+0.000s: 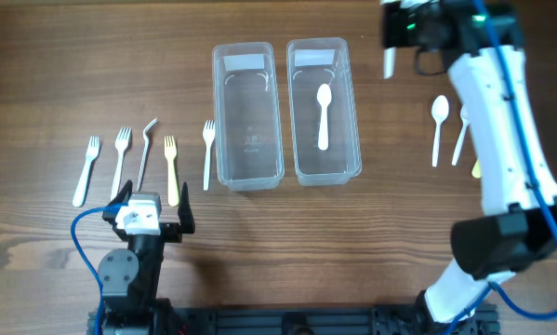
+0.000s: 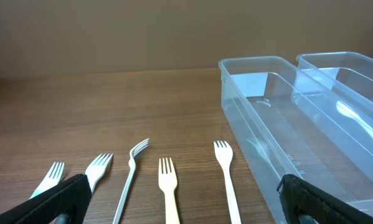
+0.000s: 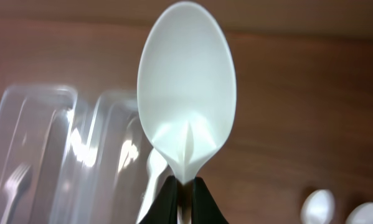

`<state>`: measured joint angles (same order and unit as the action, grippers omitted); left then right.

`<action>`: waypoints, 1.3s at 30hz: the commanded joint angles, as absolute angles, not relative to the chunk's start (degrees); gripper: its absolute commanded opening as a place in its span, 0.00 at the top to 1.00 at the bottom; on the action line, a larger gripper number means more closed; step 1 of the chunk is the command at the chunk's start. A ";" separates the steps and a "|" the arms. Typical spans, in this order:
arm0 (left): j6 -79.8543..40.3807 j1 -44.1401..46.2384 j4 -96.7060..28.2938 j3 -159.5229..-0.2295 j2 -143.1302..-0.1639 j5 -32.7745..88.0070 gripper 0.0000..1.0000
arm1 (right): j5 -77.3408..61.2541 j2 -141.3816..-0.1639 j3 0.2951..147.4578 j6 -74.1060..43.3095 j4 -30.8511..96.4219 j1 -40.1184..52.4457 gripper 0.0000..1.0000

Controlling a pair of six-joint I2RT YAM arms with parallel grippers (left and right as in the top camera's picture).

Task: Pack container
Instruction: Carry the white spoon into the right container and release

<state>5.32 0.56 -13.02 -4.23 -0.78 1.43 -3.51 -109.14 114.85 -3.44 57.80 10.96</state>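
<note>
Early days in this packing job: one white spoon [image 1: 323, 113] lies flat in the right-hand container [image 1: 354, 102], while the left-hand container [image 1: 218, 121] holds nothing, and the two tubs stand side by side in the middle of the desk [image 1: 399, 233]. At the far right, the right end effector [image 3: 184, 198] is clamped tight on the handle of a second spoon [image 3: 186, 93], bowl pointing up. It sits just beside the right-hand container rather than over it, so I judge this one is about to go in. Left to pack on the right are two more white spoons [image 1: 438, 126] and a yellowish piece [image 1: 476, 168] half hidden by the arm. To the left of the tubs are five forks [image 1: 207, 154] in a row, one pale yellow and one with a bent neck. The left end effector [image 1: 154, 216] hangs at the near edge with its jaws spread wide, gripping nothing. The cutlery is thin, glossy plastic, smooth and light-looking. The tubs are clear, rigid, long rectangles with rounded corners and a lipped rim, and the desk is matte brown wood grain
</note>
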 commanded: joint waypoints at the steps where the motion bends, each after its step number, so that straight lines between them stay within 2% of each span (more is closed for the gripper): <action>1: 6.22 0.10 -12.84 -3.95 -0.27 1.91 0.00 | -6.48 -116.07 113.89 -4.64 59.33 14.92 0.96; 11: 6.22 0.10 -12.84 -3.95 -0.27 1.93 0.00 | -6.48 -125.97 113.89 -4.49 59.86 19.40 0.96; 12: 6.22 0.10 -12.84 -3.95 -0.27 1.91 0.00 | -6.48 -126.85 113.89 -4.49 60.03 19.44 0.89; 13: 6.22 0.10 -12.84 -3.97 -0.27 1.91 0.00 | -6.48 -127.00 113.89 -4.49 60.05 19.44 0.76; 14: 6.22 0.10 -12.84 -3.97 -0.27 1.91 0.00 | -6.44 -127.00 113.89 -4.43 59.96 19.44 0.69; 15: 6.22 0.10 -12.84 -3.97 -0.27 1.91 0.00 | -6.22 -126.93 113.91 -4.23 59.75 19.40 0.65; 18: 6.20 0.10 -12.84 -3.95 -0.27 1.93 0.00 | -5.41 -125.14 114.41 -3.16 59.40 18.65 0.46; 19: 6.20 0.10 -12.84 -3.97 -0.27 1.93 0.00 | -5.37 -124.33 114.56 -3.07 59.35 18.28 0.44; 25: 6.22 0.10 -12.84 -3.95 -0.27 1.91 0.00 | 0.32 -117.01 114.93 -5.98 61.73 13.69 0.43; 31: 6.22 0.10 -12.84 -3.97 -0.27 1.91 0.00 | 2.15 -109.40 114.91 -7.07 67.44 2.57 0.40; 35: 6.22 0.10 -12.84 -3.95 -0.27 1.93 0.00 | 1.89 -109.51 114.45 -7.05 72.40 -4.58 0.43; 39: 6.20 0.10 -12.84 -3.95 -0.27 1.91 0.00 | 1.76 -111.18 109.08 -5.85 71.44 -9.30 0.45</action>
